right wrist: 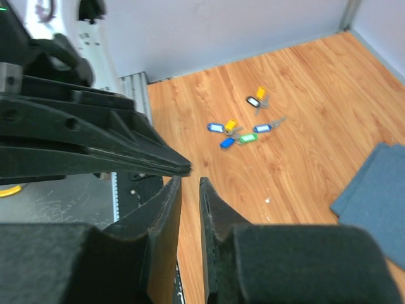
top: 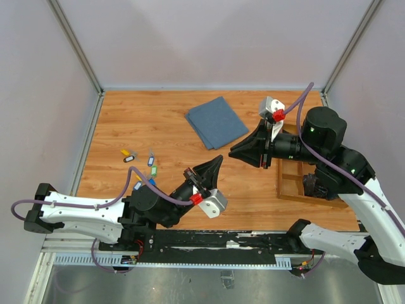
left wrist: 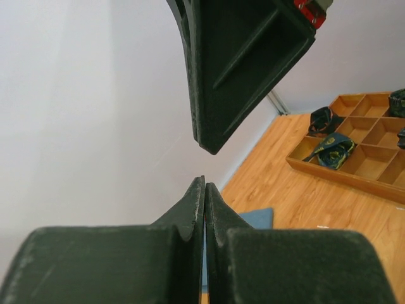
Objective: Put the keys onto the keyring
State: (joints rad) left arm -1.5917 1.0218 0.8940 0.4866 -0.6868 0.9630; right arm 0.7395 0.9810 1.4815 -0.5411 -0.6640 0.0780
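Note:
The keys lie loose on the wooden table at the left (top: 142, 166), with yellow, dark grey, blue and green tags. They also show in the right wrist view (right wrist: 243, 126). I see no keyring in any view. My left gripper (top: 217, 162) is raised above the table and points up and right; its jaws are pressed together (left wrist: 205, 180) with nothing visible between them. My right gripper (top: 233, 152) points left towards it, tip nearly meeting tip. Its jaws (right wrist: 190, 182) stand a narrow gap apart and hold nothing that I can see.
A folded blue cloth (top: 217, 121) lies at the back middle. A wooden compartment tray (top: 292, 180) stands at the right, with dark crumpled items in some compartments (left wrist: 332, 149). Pale walls enclose the table on three sides.

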